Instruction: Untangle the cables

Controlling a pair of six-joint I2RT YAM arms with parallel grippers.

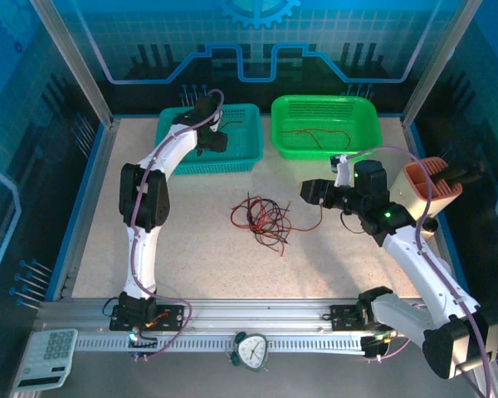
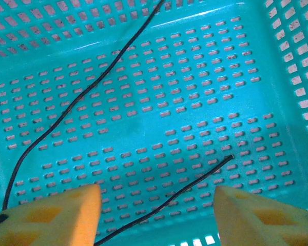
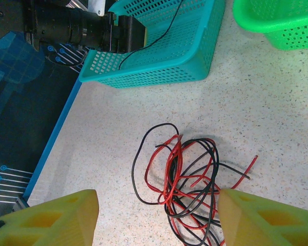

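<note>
Tangled thin red and black cables [image 1: 264, 218] lie on the speckled bench [image 1: 191, 265] just left of the released right tool [image 1: 314, 192], the nearer one; the left tool [image 2: 158, 197], released too, hangs over a teal mesh basket [image 2: 277, 77].

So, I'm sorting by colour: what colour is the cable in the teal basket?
The cable is black; left wrist view.
</note>
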